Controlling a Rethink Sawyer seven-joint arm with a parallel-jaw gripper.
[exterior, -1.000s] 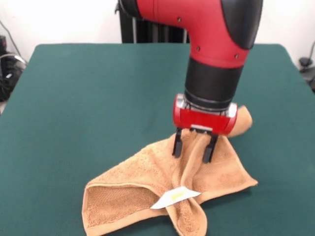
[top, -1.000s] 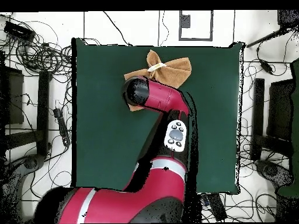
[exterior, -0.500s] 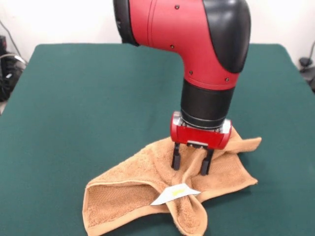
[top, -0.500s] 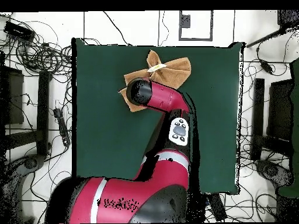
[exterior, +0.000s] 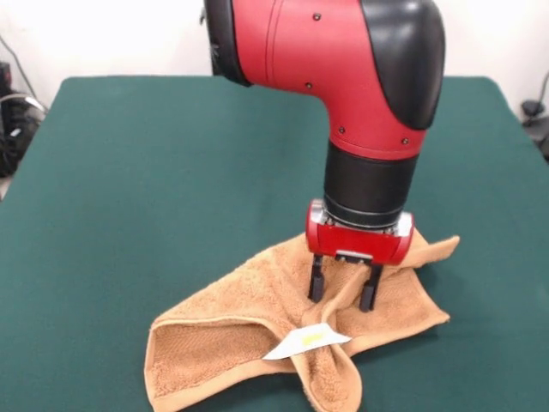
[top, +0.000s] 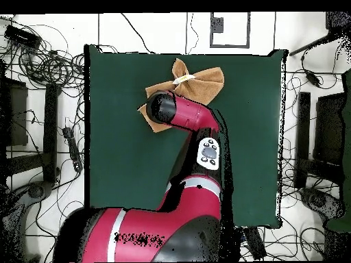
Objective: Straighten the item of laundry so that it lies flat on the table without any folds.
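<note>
The orange-tan towel lies crumpled on the green table, near the table's front edge. It is pinched into a ridge down its middle, with a folded-under pocket at the left and a lobe at the front. Its white tag with yellow print lies on the ridge. My gripper points straight down with its fingers apart, astride the ridge just behind the tag, tips at the cloth. In the overhead view the towel shows at the table's top edge, and the arm hides the gripper.
The table spreads wide on all sides but the towel's edge. Cables and stands crowd the floor around it. The red arm reaches across the table's middle.
The gripper has come down lower over the towel's ridge and shifted slightly. The towel's far right corner, raised behind the gripper a second ago, now lies flat on the table.
</note>
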